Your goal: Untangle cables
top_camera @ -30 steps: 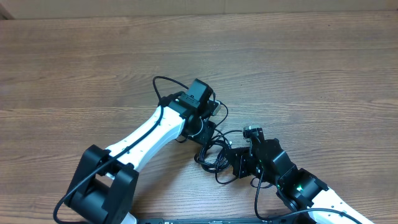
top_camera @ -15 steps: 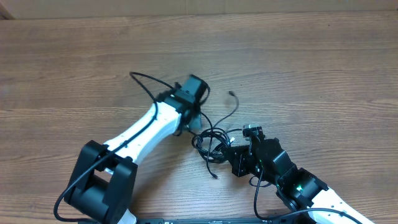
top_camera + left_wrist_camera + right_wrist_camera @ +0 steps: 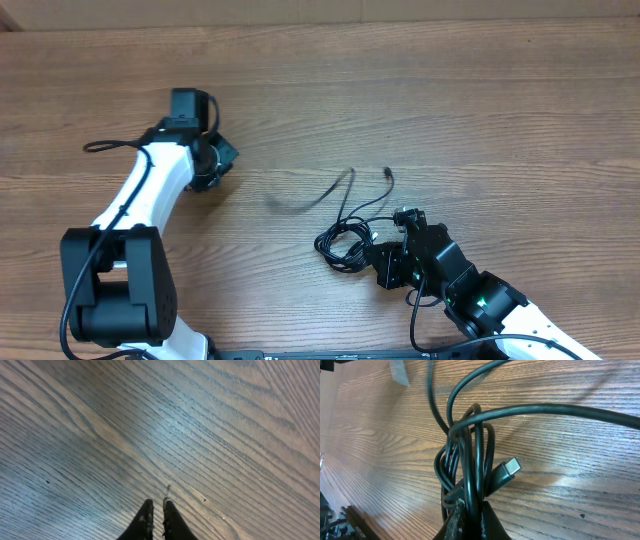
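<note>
Though tangled, cables [image 3: 470,472] amid open table [image 3: 500,120].

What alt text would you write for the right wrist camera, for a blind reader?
A tangled bundle of black cables is pinched between the arm's two dark fingers at the bottom edge. One silver plug sticks out to the right, over a wooden table.

Overhead: even, diffuse light, desk [image 3: 500,90] mid-bright, shadows faint. One strand of the cables [image 3: 345,243] smears with motion blur. Left wrist: bluish glare patch mid-frame, grain soft. Right wrist: cables sharp, soft shadows beneath them, top-left corner out of focus.
</note>
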### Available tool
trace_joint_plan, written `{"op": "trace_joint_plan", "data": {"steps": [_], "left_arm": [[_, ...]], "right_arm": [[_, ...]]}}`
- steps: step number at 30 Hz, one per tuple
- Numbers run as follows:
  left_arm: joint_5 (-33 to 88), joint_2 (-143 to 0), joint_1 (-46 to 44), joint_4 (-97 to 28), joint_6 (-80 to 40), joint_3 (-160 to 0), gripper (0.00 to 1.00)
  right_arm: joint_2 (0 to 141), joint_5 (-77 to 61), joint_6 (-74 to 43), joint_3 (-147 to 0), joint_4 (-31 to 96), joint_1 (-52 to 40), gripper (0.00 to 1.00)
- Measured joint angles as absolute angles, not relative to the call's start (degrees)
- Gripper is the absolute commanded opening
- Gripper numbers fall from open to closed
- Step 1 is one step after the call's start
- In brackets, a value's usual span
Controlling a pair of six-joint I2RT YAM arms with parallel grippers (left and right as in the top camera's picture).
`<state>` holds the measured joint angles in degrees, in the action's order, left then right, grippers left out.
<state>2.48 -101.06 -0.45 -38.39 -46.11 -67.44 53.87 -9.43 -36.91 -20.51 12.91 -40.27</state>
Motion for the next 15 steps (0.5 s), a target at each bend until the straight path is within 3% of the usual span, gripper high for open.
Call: {"op": "trace_joint_plan", "data": {"steps": [8,9,15], "left_arm": [[8.86,-101.06,-0.21,-39.13,-38.30,-67.44,0.66],[9.82,-101.06,-0.58,-39.22,-36.88,-67.44,0.78],[13.63,-101.06,-4.14,-43.29,-32.05,-67.48,0.86]], "right_arm": [[53.87,-9.43,-37.12,-20.51,12.86,-40.27,0.04],[53.87,-9.45,-37.15,-20.51,12.84,-40.27,0.04],[53.87,-9.45,-37.30,-20.51,12.60,-40.27,0.04]]}}
